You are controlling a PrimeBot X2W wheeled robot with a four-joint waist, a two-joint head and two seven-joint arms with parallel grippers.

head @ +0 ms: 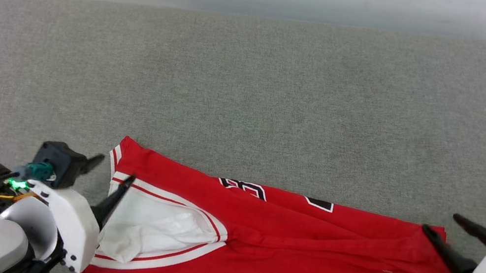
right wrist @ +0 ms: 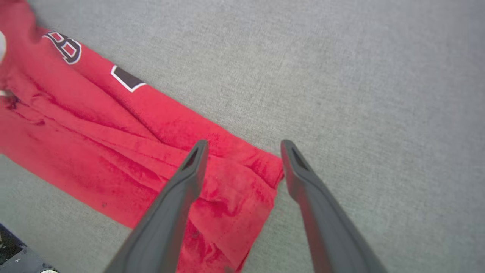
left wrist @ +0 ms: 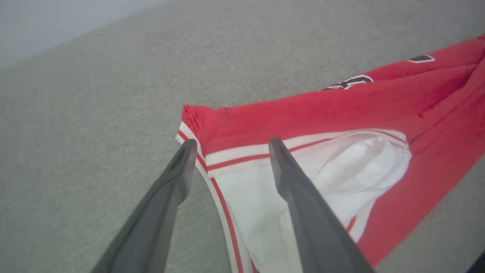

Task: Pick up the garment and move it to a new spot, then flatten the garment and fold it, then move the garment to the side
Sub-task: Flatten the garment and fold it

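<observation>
Both claws sit low at the near side of the grey padded surface (head: 252, 83), one at each end of the garment (head: 284, 244).

Left claw (head: 116, 169): fingers spread and holding nothing. In the wrist view they straddle the striped trim beside the white sleeve (head: 146, 229), with one finger over the sleeve and the other over bare grey.

Right claw (head: 439, 221): fingers spread and holding nothing. One finger is over the rumpled hem end (right wrist: 242, 189), the other off the cloth.

Judgement: the shirt is already folded lengthwise into a strip, so the cross fold is the step in hand.

To do it well:
- Lower each claw until one finger slides under all layers at its corner.
- Close on the full stack, not just the top ply.
- Lift both ends level.
- Keep the strip taut enough that the sleeve does not spill out.
- The hem end is bunched, so I would smooth it first.

Position: the garment lies in the near part of the surface, well apart from the far edge.

Long axis: left to right, about parallel to that far edge. The sleeve end points to my left and the hem to my right. Dark lettering (head: 244, 187) runs along the far fold.
</observation>
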